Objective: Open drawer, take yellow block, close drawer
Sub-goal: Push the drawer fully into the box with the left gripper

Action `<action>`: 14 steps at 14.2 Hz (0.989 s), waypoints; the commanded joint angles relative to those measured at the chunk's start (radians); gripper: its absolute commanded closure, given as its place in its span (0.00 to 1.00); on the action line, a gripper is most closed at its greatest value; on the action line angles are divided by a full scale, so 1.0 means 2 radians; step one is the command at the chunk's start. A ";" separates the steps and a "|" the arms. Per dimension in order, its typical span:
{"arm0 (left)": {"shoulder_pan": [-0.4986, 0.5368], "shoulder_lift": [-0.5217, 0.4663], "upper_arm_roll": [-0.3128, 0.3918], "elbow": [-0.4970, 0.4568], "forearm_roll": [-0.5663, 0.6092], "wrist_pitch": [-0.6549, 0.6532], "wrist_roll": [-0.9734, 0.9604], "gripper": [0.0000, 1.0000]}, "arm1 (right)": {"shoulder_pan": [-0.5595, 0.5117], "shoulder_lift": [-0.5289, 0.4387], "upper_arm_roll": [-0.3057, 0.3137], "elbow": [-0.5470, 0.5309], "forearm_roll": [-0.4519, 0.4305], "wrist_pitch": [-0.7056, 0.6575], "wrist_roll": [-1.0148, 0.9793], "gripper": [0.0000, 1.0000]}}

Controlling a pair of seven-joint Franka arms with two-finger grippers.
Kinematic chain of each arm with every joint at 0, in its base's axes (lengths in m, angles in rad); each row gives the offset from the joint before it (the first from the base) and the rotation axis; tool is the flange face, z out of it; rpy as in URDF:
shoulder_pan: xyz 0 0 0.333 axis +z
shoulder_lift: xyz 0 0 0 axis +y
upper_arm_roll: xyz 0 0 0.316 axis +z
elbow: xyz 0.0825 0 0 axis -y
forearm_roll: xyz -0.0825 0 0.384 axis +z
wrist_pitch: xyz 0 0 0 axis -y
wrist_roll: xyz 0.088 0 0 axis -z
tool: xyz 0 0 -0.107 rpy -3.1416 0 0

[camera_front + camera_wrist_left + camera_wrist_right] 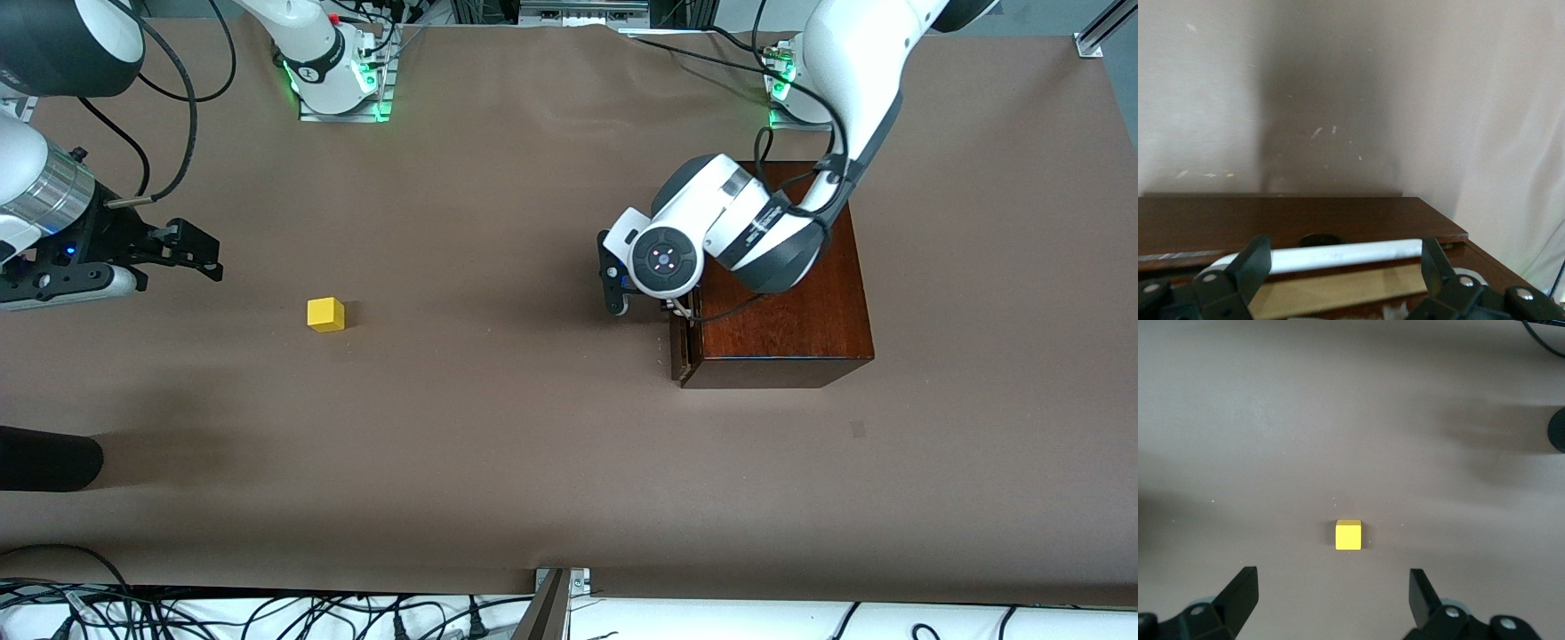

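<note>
I see the small bright yellow cube (325, 314) already out on the brown table, toward the right arm's end, at nine o'clock from the dark mahogany box (781, 293). The right gripper (1331, 600) hovers near it, spread wide and empty. The left gripper (1345, 270) straddles the white bar handle (1351, 254), fingers apart; the pale-wood drawer (1338, 288) seems slightly ajar, so closing remains.

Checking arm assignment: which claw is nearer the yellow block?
Right. The right claw hangs open above the table near the yellow block; the left claw is at the drawer's handle.
</note>
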 commanded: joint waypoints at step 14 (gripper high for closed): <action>0.060 -0.042 0.000 0.065 0.002 -0.014 0.008 0.00 | 0.000 0.003 0.006 0.013 -0.030 -0.010 -0.005 0.00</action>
